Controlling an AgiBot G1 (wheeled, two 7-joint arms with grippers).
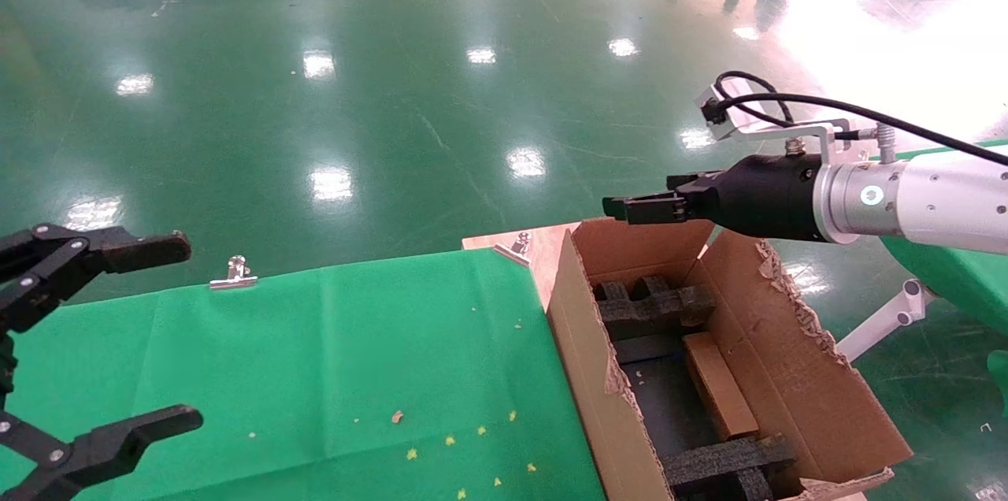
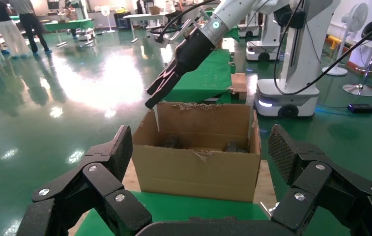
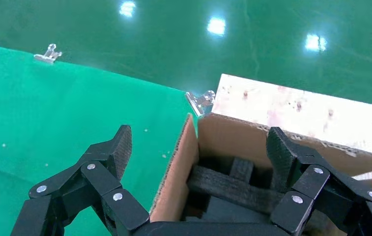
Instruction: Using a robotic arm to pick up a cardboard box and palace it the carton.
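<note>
Resting inside the carton at lower right, the cardboard box lies lengthwise, below the right gripper; that gripper hovers above the far flap, splayed, empty.

The carton stands at the right end of the worktop, its flaps raised. Inside it, the cardboard box lies flat along the right wall, between one foam block at the far end and another foam block at the near end. The right tool hangs above the carton's far edge, empty with its fingers apart, apart from the cardboard box below. The left tool sits spread wide over the worktop's left end, well apart from the carton. Two clips grip the worktop's far edge, one at the left and one just beside the carton's far left corner.
</note>
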